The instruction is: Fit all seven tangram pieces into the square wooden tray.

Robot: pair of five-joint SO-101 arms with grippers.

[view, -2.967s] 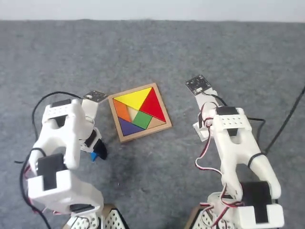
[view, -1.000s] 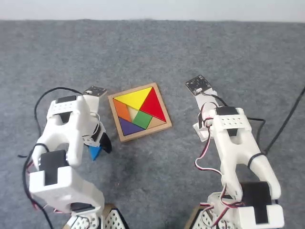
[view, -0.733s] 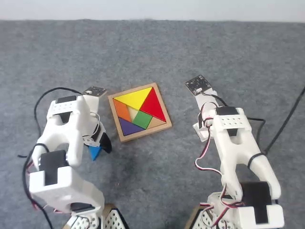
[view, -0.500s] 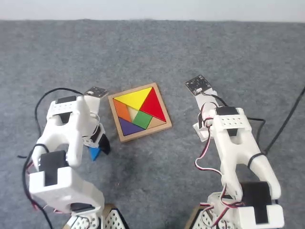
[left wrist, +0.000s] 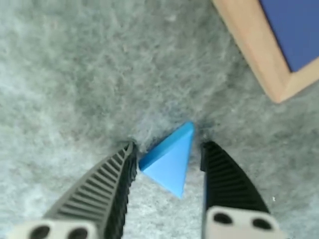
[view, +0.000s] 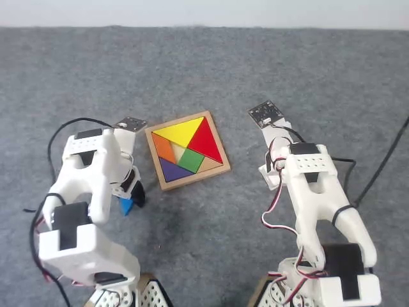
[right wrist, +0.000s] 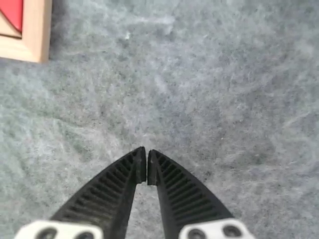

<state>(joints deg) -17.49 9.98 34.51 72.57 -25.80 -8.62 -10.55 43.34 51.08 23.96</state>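
lying on grey felt (view: 255, 64), blue triangle (left wrist: 169, 159) between parted left jaws; right jaws closed.

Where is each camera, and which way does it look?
High view: overhead, looking down at the tray; left arm and right arm show.
Left wrist view: on the left arm, looking down past its fingers at the blue triangle.
Right wrist view: on the right arm, looking down past its fingers at grey mat.
Shared: all three show the tray.
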